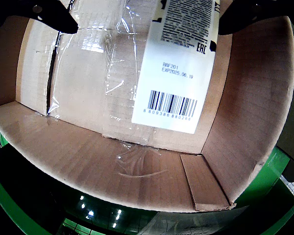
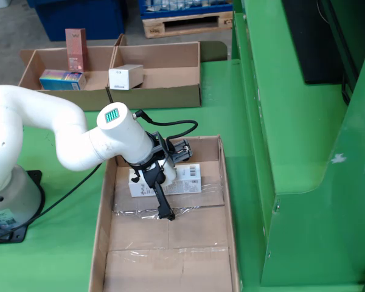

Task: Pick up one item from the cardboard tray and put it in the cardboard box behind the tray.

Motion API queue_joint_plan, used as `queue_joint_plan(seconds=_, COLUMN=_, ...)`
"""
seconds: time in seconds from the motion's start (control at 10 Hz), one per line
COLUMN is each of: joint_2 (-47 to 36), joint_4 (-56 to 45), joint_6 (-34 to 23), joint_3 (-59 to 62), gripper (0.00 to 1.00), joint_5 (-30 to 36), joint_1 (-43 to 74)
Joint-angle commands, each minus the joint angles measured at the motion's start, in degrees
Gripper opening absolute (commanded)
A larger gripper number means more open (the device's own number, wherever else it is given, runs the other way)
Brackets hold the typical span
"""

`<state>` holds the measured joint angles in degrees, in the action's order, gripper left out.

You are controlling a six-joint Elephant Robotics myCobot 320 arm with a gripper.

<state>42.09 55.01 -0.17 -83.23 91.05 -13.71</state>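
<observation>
Fingers: two black fingers, one [image 1: 54, 17] at top left and one [image 1: 250, 14] at top right of the gripper-mounted view, spread wide with the white carton between them; contact with its sides not discernible from either view, so grip state cannot be told
Arm: white jointed myCobot arm [image 2: 42, 131] entering from the left of the fixed view, bent over the near tray, black gripper [image 2: 164, 182] pointing down into it
Far box: shallow brown cardboard box [image 2: 164, 94] at upper left of the fixed view, split in two compartments; blue box [image 2: 61, 79] lying flat and tall pinkish-brown carton [image 2: 76, 48] standing upright in the left one, small white box [image 2: 126, 76] in the right one
Near tray: open brown cardboard tray [image 2: 222, 201] at centre of the fixed view, well apart from the box, floor flaps sealed with clear tape
Held item: white rectangular carton with black print and barcode [image 1: 174, 73], between the fingers, over the tray floor; in the fixed view the same carton [image 2: 182, 180] lying lengthwise across the upper half of the tray, partly hidden by the gripper; touching the floor or just above it, not clear
Tray interior: taped floor seam [image 1: 115, 63] left of the carton in the gripper-mounted view
Surroundings: green table surface [image 2: 67, 243] under tray and box, green machine housing [image 2: 292, 121] along the right
</observation>
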Motion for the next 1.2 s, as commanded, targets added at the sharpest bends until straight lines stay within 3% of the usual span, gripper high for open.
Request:
queue_joint_plan(seconds=0.0, joint_2=-1.14, joint_4=0.54, joint_6=-0.09, joint_3=1.74, gripper=1.0, joint_5=-0.21, joint_1=0.45)
queue_joint_plan(seconds=0.7, joint_2=-1.14, joint_4=0.54, joint_6=-0.09, joint_3=1.74, gripper=1.0, joint_5=-0.21, joint_1=0.45)
queue_joint_plan(seconds=1.1, joint_2=-1.14, joint_4=0.54, joint_6=-0.09, joint_3=1.74, gripper=0.6, joint_5=-0.21, joint_1=0.45)
